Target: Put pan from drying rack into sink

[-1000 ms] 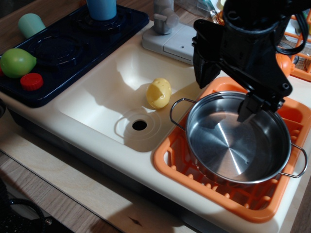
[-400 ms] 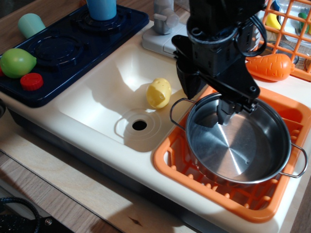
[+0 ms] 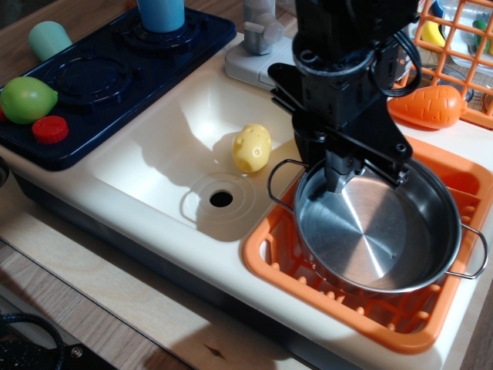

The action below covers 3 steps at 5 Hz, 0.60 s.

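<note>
Jaws first: the gripper (image 3: 327, 171) is straddling the back-left part of the pan's rim, one finger dipping inside the bowl and the other down outside the wall. They look spread with the rim between them, not pinched on it yet, though the arm's body hides a lot, so I wouldn't swear there's no contact.

The pan (image 3: 377, 227) sits flat in the drying rack (image 3: 339, 308) at the right end of the bench, pretty much filling it, one wire handle poking left toward the sink (image 3: 154, 154) and the other off to the right.

Handling guess: thin steel, so light and totally stiff, but shiny and slick. A rim pinch near that left handle is where I'd grab. It'll want to tip since the weight hangs off one side, so squeeze firmly and lift high enough to clear the rack's edge.

The sink is just to the left, in the middle of the bench. A yellow toy (image 3: 251, 148) sits in it near the drain (image 3: 221, 199), so set the pan down beside that, not on it.
</note>
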### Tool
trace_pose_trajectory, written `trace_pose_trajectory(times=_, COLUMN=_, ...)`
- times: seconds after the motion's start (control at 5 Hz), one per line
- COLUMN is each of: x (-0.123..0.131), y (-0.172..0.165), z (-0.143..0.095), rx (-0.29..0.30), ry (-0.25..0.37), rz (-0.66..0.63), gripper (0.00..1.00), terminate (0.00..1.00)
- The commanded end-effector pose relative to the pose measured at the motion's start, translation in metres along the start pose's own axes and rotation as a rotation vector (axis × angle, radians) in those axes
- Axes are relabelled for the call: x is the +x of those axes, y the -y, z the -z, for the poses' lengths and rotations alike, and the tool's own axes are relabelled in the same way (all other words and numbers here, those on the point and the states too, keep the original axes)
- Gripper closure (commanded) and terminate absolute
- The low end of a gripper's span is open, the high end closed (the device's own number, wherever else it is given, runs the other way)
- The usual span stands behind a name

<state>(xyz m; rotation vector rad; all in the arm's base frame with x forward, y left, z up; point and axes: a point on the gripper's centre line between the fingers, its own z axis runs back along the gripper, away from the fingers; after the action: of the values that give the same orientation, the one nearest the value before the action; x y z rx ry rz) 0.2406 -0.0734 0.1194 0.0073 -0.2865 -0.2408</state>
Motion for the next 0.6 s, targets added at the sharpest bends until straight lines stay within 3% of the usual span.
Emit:
trace_pose_trajectory(times=0.0, x=0.012, y=-0.002, z=-0.014, rx=-0.007, ry=0.039, rz=-0.017, gripper=1.00, terminate=0.00)
trace_pose_trajectory(times=0.2, x=0.017, y=-0.002, z=-0.023, rx=0.009, ry=0.005, rz=-0.017, gripper=1.00, terminate=0.00)
trace_pose_trajectory(times=0.4, x=0.022, y=-0.022, z=-0.047, rx=0.013, ry=-0.064, rz=0.016, gripper=1.00, terminate=0.00)
